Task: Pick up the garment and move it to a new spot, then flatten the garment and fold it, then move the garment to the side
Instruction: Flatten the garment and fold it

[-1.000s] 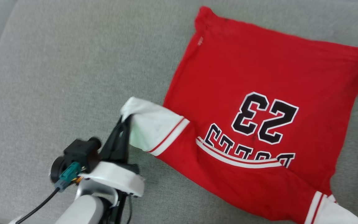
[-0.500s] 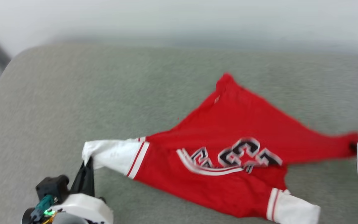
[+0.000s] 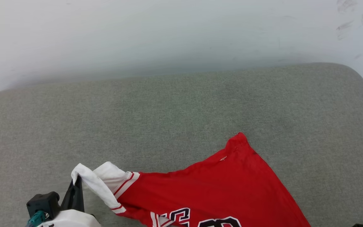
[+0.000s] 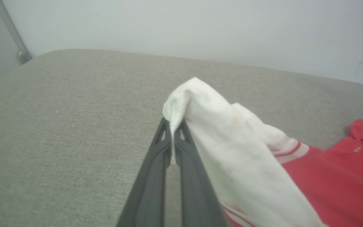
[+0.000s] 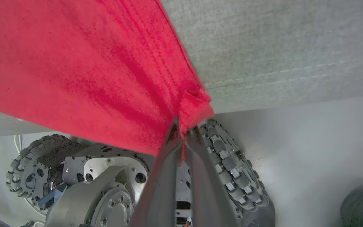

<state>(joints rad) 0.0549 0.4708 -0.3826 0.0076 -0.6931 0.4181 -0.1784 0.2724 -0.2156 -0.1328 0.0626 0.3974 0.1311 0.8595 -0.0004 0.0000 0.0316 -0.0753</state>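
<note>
The garment (image 3: pixel 219 186) is a red jersey with white sleeves, stretched across the near part of the grey cushion (image 3: pixel 169 107). One red corner points toward the wall, and the black-and-white number is cut by the bottom edge. My left gripper (image 3: pixel 77 183) is shut on the white sleeve (image 4: pixel 219 138) at the lower left; its fingers (image 4: pixel 156 176) pinch the sleeve's tip. My right gripper (image 5: pixel 181 126) is shut on a red hem corner (image 5: pixel 194 105), held beyond the cushion's front edge above the robot's wheeled base.
A pale wall (image 3: pixel 181 31) rises behind the cushion. The cushion's right corner (image 3: pixel 358 78) rounds off near a dark strip at the wall. The robot's wheels (image 5: pixel 228 164) and base show under the right gripper, below the cushion's front seam (image 5: pixel 279 75).
The head camera has tilted up, so wall fills the top. The jersey has been pulled toward the near edge and partly lifted; both grippers keep their hold.
</note>
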